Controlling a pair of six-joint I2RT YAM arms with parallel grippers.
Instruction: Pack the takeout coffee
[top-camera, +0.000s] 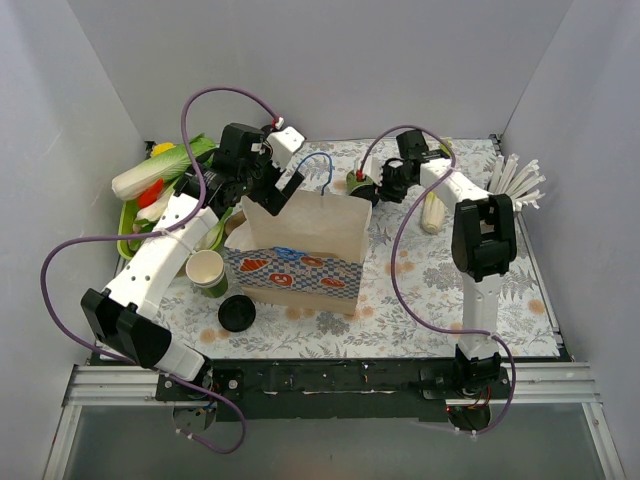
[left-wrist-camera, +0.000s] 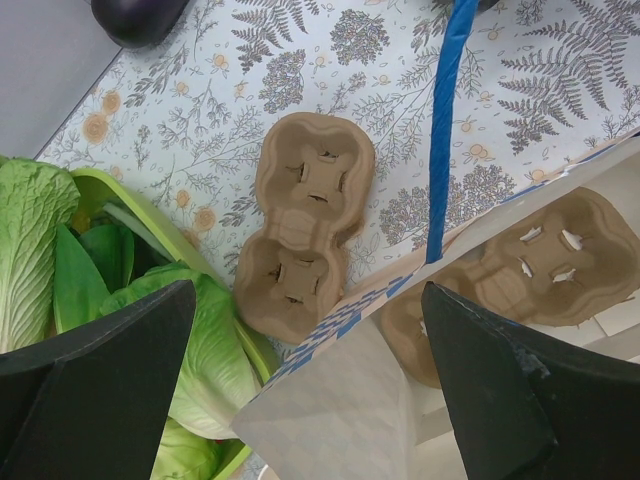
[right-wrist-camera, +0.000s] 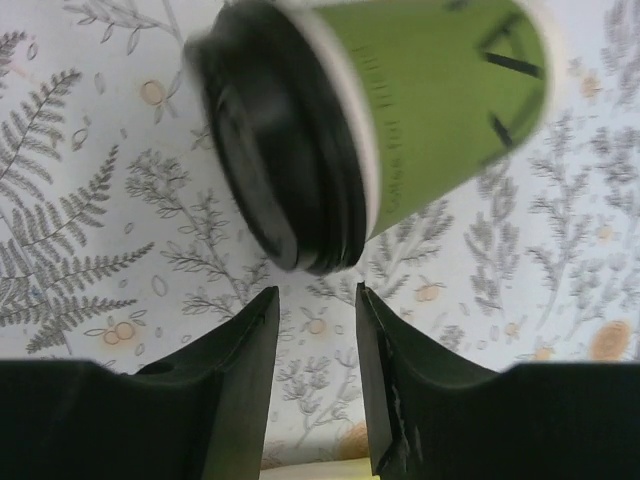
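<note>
The takeout coffee (right-wrist-camera: 440, 90), a green paper cup with a black lid (right-wrist-camera: 280, 150), looks tipped on its side and blurred just beyond my right fingertips. My right gripper (right-wrist-camera: 315, 300) is open by a narrow gap with only the tablecloth between its fingers. From above, the cup (top-camera: 358, 183) sits behind the paper bag (top-camera: 300, 250), with the right gripper (top-camera: 373, 186) beside it. My left gripper (top-camera: 280, 190) is wide open over the bag's rear left corner. In the left wrist view the bag's rim (left-wrist-camera: 340, 310) runs between its fingers (left-wrist-camera: 100, 370).
One cardboard cup carrier (left-wrist-camera: 305, 225) lies on the table behind the bag and another (left-wrist-camera: 540, 260) lies inside it. Stacked lidless green cups (top-camera: 207, 272) and a loose black lid (top-camera: 237, 314) stand left of the bag. Vegetables fill a green tray (top-camera: 128, 240). A napa cabbage lies at right.
</note>
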